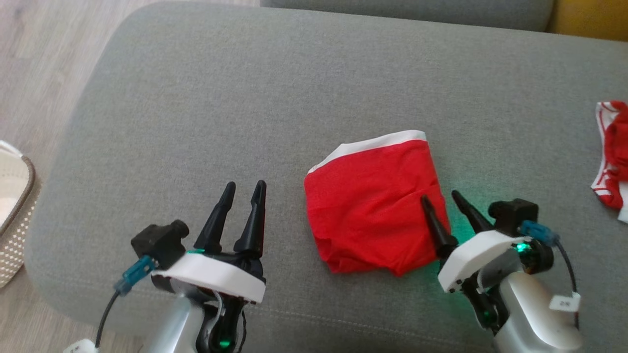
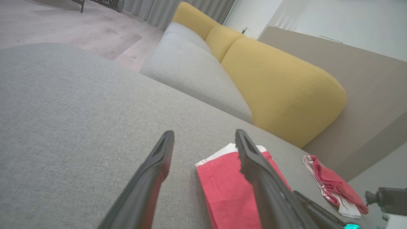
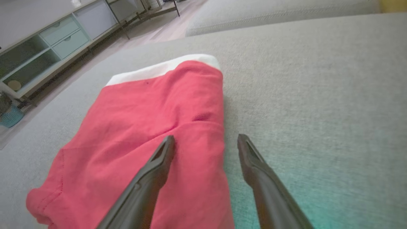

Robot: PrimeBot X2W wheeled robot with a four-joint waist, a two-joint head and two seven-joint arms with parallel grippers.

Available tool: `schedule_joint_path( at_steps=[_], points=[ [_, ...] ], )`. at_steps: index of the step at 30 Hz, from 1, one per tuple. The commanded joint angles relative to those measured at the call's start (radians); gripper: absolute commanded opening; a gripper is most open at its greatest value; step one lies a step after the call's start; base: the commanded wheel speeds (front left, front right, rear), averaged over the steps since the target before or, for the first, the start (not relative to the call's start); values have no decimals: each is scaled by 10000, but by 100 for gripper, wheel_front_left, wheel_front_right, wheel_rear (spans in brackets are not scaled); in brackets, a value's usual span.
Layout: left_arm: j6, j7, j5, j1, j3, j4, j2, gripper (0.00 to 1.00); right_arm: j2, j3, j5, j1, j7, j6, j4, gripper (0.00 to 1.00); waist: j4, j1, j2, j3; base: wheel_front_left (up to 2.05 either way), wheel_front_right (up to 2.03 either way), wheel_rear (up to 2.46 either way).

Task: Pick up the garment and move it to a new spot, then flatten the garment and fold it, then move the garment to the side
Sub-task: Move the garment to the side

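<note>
A red garment (image 1: pixel 373 198) with a white waistband lies folded on the grey cushion (image 1: pixel 245 98); it shows too in the left wrist view (image 2: pixel 229 194) and the right wrist view (image 3: pixel 143 127). My right gripper (image 1: pixel 440 197) is open over the garment's right edge, one finger above the red cloth, the other above bare cushion (image 3: pixel 205 140). My left gripper (image 1: pixel 245 189) is open over bare cushion to the left of the garment, holding nothing (image 2: pixel 203 136).
A second red-and-white garment (image 1: pixel 611 152) lies folded at the cushion's right edge. A woven basket (image 1: pixel 14 215) stands on the wooden floor at the left. Behind are a grey sofa seat (image 2: pixel 190 70) and yellow back cushions (image 2: pixel 279 86).
</note>
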Motion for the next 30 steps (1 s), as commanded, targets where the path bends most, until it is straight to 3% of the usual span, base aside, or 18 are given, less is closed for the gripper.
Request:
schedule_joint_path(
  at_steps=[1, 9, 11, 19, 24, 30],
  points=[
    [13, -122, -85, -571, 257, -368, 60, 100, -65, 347, 117, -474, 121, -9, -125, 100, 66, 0, 0, 85, 0, 0, 0],
    [13, -122, -121, -677, 234, -365, 60, 100, -257, 1109, 672, -774, 571, -9, 415, 100, 253, 0, 0, 237, 0, 0, 0],
    [13, -122, -122, -698, 247, -362, 60, 100, -439, 1379, 688, -859, 631, -9, 562, 0, 290, 0, 0, 254, 0, 0, 0],
    [30, -122, -5, -686, 424, -398, 60, 100, -1061, 1566, 75, -1400, -321, -9, 866, 0, 32, 0, 0, 211, 0, 0, 0],
    [-24, -122, 110, -766, 440, -517, 60, 100, -1684, 1616, -1123, -1974, -1042, -9, 630, 0, -612, 0, 0, 303, 0, 0, 0],
    [-102, -122, 253, -1028, 283, -670, 60, 100, -2635, 1657, -1745, -2627, -855, -9, 23, 0, -1483, 0, 0, 622, 0, 0, 0]
  ],
)
